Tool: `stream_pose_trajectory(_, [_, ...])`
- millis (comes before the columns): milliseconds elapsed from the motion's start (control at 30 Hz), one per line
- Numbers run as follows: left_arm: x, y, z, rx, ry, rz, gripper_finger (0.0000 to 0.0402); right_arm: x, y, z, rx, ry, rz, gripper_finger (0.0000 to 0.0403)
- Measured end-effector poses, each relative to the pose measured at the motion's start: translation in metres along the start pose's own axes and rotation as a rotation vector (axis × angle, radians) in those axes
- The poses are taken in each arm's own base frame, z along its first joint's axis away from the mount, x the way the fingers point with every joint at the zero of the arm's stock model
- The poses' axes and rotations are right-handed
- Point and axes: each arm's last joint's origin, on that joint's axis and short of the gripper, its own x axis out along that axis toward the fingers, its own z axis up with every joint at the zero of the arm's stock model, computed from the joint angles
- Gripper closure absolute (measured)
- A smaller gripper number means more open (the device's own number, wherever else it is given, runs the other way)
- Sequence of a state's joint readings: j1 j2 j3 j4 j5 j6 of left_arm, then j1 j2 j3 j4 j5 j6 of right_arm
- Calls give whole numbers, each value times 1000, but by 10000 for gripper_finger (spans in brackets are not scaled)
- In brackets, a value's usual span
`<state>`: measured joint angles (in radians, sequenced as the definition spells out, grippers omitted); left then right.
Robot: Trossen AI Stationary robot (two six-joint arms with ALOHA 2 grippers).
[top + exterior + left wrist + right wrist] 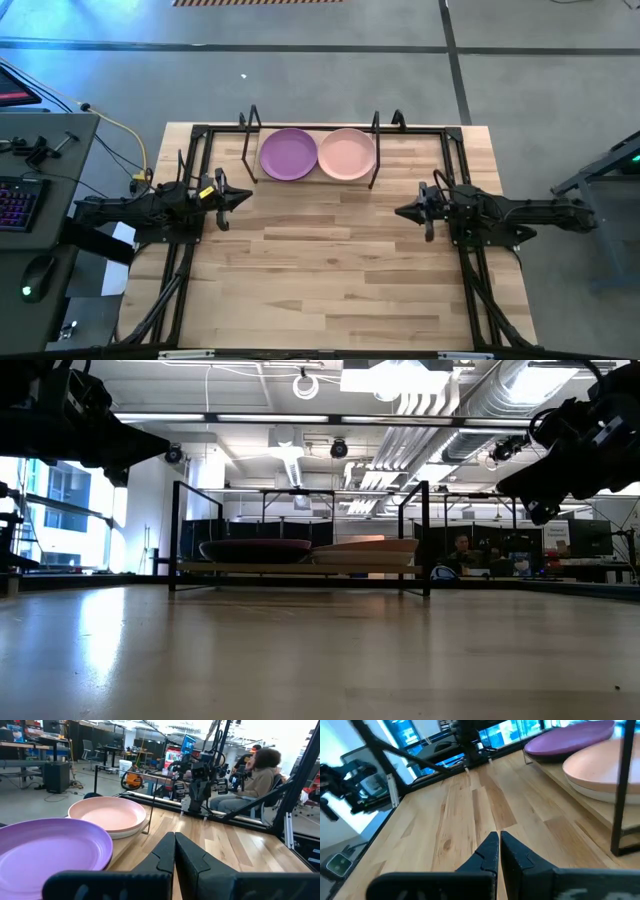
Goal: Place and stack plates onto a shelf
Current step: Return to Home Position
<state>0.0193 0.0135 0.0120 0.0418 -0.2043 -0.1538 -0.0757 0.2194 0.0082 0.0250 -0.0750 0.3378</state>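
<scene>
Purple plate (288, 154) and pink plate (347, 154) sit side by side, nearly touching, on the shelf (318, 181) at the table's (330, 270) far edge.
A white rim (127, 831) peeks under pink; whatever lies beneath purple is hidden. Left gripper (243, 197) and right gripper (400, 211), fingers pressed together, flank open tabletop.

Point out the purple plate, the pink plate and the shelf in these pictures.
purple plate (288, 155): high view, centre of its top face.
pink plate (347, 154): high view, centre of its top face.
shelf (300, 569): low view, front edge of its wooden board.
</scene>
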Motion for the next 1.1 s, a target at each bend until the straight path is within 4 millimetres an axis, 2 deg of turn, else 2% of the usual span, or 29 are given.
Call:
stream_pose_trajectory(133, [0,0,0,0,0,0,401,-6,4,6,-179,-78,43,403])
stream_pose_trajectory(267, [0,0,0,0,0,0,401,-16,4,16,-434,-228,-16,403])
stream_pose_trajectory(333, [0,0,0,0,1,0,401,-16,2,15,-473,-219,-57,403])
stream_pose_trajectory(533, [0,0,0,0,2,8,401,-15,3,15,-472,-218,-57,403])
stream_pose_trajectory(900, [1,0,-1,2,11,10,401,-13,4,13,-300,-192,-29,403])
stream_pose_trajectory(1100, [1,0,-1,2,10,10,401,-13,4,13,-297,-192,-29,403])
